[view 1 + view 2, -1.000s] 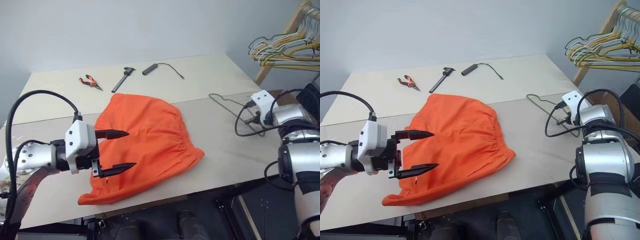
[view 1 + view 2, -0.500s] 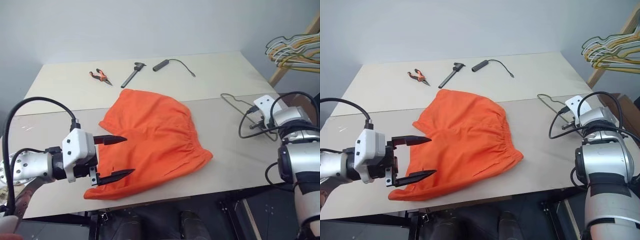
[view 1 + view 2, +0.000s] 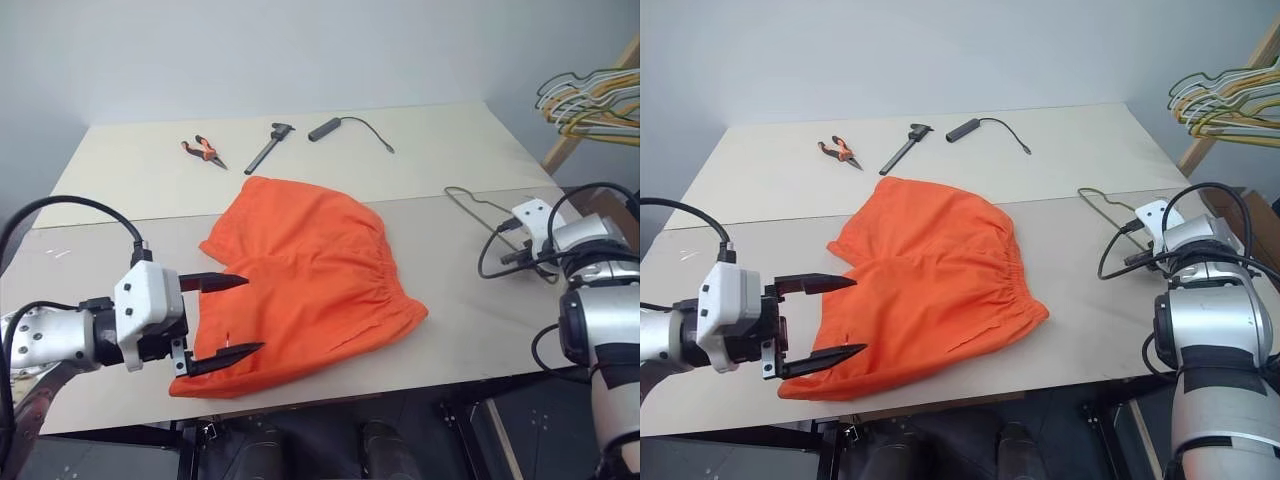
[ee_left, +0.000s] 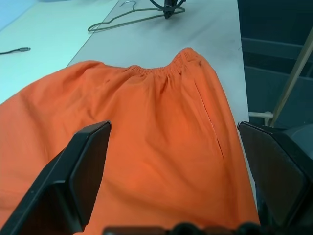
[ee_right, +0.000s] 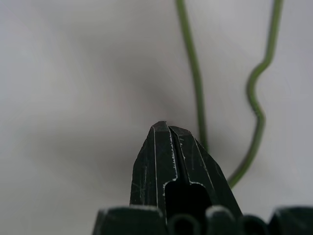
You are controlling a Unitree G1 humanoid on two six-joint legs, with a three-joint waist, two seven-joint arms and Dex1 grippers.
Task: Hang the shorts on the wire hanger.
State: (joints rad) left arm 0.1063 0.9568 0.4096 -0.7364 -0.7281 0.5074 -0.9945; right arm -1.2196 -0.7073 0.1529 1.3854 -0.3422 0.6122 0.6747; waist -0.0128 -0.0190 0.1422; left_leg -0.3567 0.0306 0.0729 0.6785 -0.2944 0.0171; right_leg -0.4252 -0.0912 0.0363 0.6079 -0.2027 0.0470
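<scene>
The surface (image 3: 440,150) is a pale tabletop with a seam running across its middle.

The shorts (image 3: 305,285) lie flat and spread on the near half of the surface, gathered waistband toward the robot's right, one corner close to the near edge. Risk: a pull toward the robot could drag that corner over the edge, and the cloth's weight may then draw more of it off. Risk: a pinch through both layers would keep the waistband closed, leaving no opening for the hanger to enter.

The left gripper (image 3: 222,317) hovers at the left end of the shorts, fingers spread wide, nothing between them; in the left wrist view the cloth lies below the spread fingers (image 4: 78,171). Risk: closing at this height may catch a single loose fold, which is likely to slip on lifting.

The wire hanger (image 3: 1102,205) lies flat on the right side of the surface, well apart from the shorts. The wire is thin and sits flush, so a pick is judged difficult; closed fingertips may push it toward the right edge instead of lifting it.

The right gripper (image 5: 168,134) is fully closed and empty, its tips just beside the green-grey wire. Risk: the black cable looped near this wrist could snag the hanger's hook.

The pliers (image 3: 197,152) at the far side pose no hazard.
</scene>
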